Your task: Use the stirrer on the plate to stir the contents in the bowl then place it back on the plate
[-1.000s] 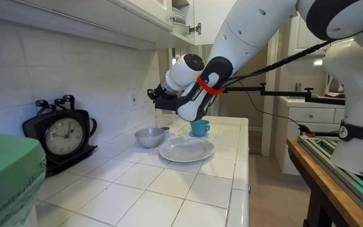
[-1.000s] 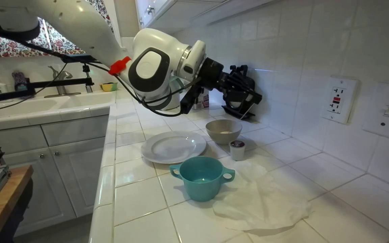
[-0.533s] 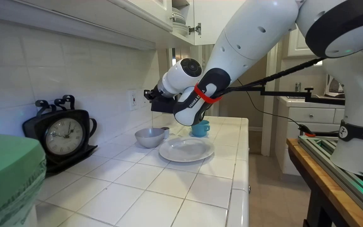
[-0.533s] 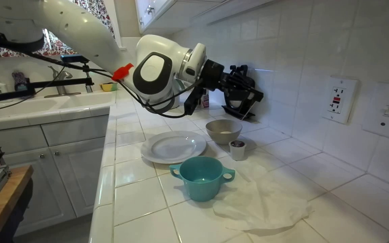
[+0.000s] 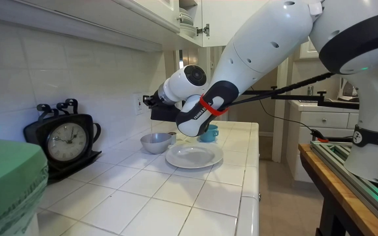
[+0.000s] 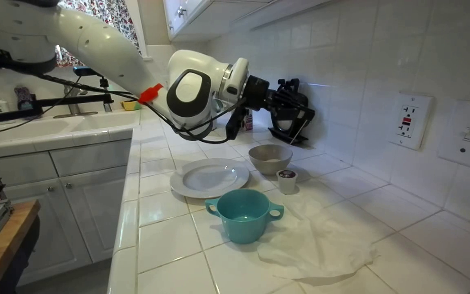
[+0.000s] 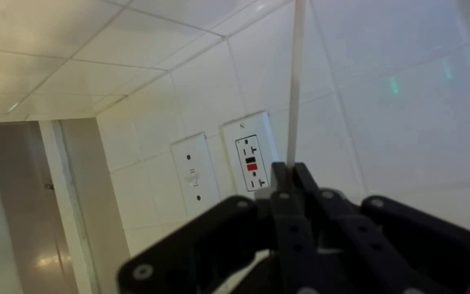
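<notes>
The pale stirrer [image 7: 295, 85] runs from the hand [image 7: 290, 173], right of centre in the wrist view, to the top of the frame; the hand is clamped on its lower end there. It looks light and thin, probably springy and easily snapped or swivelled by a sideways push, so this end grip suits gentle, shallow circles.

In an exterior view, left to right on the desk [image 6: 165, 253]: the plate [image 6: 177, 181], left of centre; the blue cup [image 6: 244, 224], lower middle, near the plate; the bowl [image 6: 269, 166], right of centre, the stirrer's free end by its rim, inside or not I cannot tell; a small white cup [image 6: 287, 184], just beside the bowl and the likeliest thing to be knocked; a crumpled white sheet [image 6: 316, 251], lower right; the wall [image 6: 341, 81], upper right, limiting wide swings.
</notes>
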